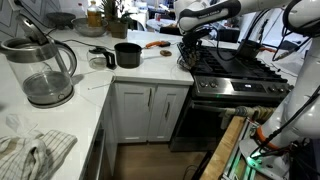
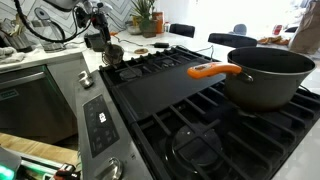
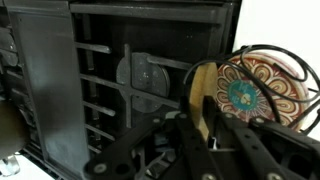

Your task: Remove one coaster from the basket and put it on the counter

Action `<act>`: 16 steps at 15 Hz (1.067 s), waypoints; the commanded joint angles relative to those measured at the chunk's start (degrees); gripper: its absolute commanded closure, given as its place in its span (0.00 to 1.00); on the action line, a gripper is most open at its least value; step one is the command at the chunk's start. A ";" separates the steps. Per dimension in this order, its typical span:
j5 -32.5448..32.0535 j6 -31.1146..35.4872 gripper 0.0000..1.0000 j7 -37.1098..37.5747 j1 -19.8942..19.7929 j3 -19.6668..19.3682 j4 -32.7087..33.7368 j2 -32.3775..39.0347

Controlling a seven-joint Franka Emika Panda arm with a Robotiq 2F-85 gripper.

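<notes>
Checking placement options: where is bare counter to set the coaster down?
Only some bare counter is left between the black pot and the stove, and between the glass kettle and that pot. It is crowded around the basket, where the gripper hangs.

There is one kettle (image 1: pixel 45 70), two black pots, one orange utensil (image 1: pixel 153 44) and one basket.

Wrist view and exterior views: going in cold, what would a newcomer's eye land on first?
In the wrist view, a coaster with a brown and teal pattern glows in the wire basket at the right, next to the black stove grate. In an exterior view a big dark pot fills the right foreground, a long orange piece at its left. In an exterior view a glass kettle stands on the white counter.
</notes>
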 commanded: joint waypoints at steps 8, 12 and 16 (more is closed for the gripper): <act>-0.44 1.03 0.97 0.50 -0.11 0.60 0.18 -2.11; -0.71 1.90 0.97 0.27 -0.11 0.76 0.58 -2.85; -1.84 5.99 0.97 -0.16 -0.02 0.99 -0.39 -4.56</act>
